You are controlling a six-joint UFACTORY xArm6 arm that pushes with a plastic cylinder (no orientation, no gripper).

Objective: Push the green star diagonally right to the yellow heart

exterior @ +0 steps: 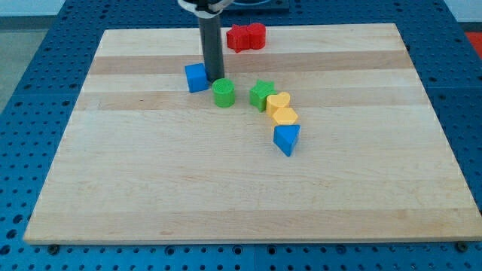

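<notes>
Green star sits to the view's right of your tip and slightly toward the view's bottom, with the green cylinder between the two. Your end effector is a plain dark rod with nothing to spread or pinch; its tip rests on the wooden surface, touching or just beside the blue cube on its view-left side. You can see the star's right edge touching the yellow heart. Just below the heart lies a second yellow block, then a blue triangular block. Two red blocks sit near the surface's top edge, up and right of your tip.
</notes>
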